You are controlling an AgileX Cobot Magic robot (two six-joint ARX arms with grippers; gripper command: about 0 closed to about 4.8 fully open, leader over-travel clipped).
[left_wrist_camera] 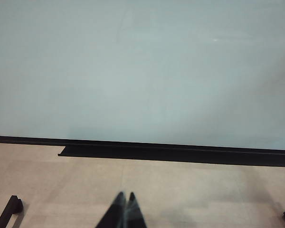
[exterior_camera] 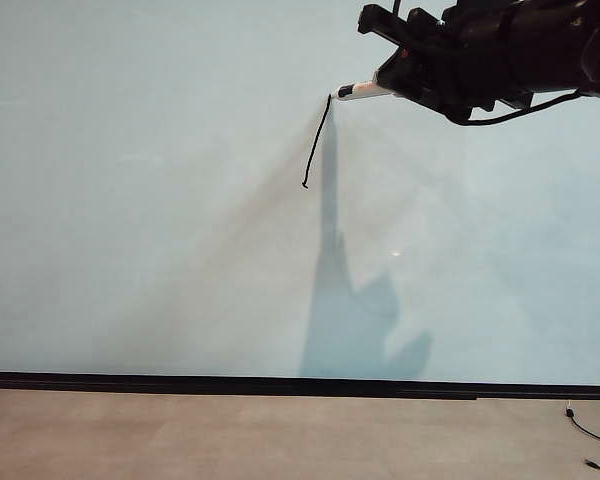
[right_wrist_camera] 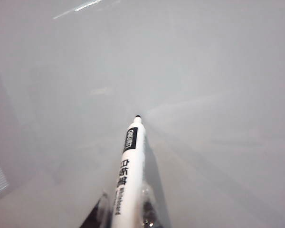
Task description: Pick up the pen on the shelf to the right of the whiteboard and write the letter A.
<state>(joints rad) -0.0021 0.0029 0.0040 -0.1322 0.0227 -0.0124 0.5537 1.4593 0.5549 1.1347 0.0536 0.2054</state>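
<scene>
The whiteboard [exterior_camera: 140, 200] fills most of the exterior view. My right gripper [exterior_camera: 392, 82] reaches in from the upper right, shut on the pen [exterior_camera: 362, 92], a white barrel with dark print. The pen's black tip sits at the top end of a single slanted black stroke [exterior_camera: 317, 142] that runs down and to the left; that is all of the letter A that shows. In the right wrist view the pen [right_wrist_camera: 130, 161] stands between my fingers [right_wrist_camera: 149, 211], tip against the whiteboard [right_wrist_camera: 218, 71]. My left gripper [left_wrist_camera: 126, 195] is shut and empty, low above the beige surface, facing the whiteboard [left_wrist_camera: 133, 71].
A black ledge [left_wrist_camera: 171, 153] runs along the board's bottom edge [exterior_camera: 280, 385]; whether it is the shelf I cannot tell. Beige floor [exterior_camera: 230, 435] lies below. Black cable ends [exterior_camera: 586, 428] lie at the lower right. Black stand feet [left_wrist_camera: 10, 208] show in the left wrist view.
</scene>
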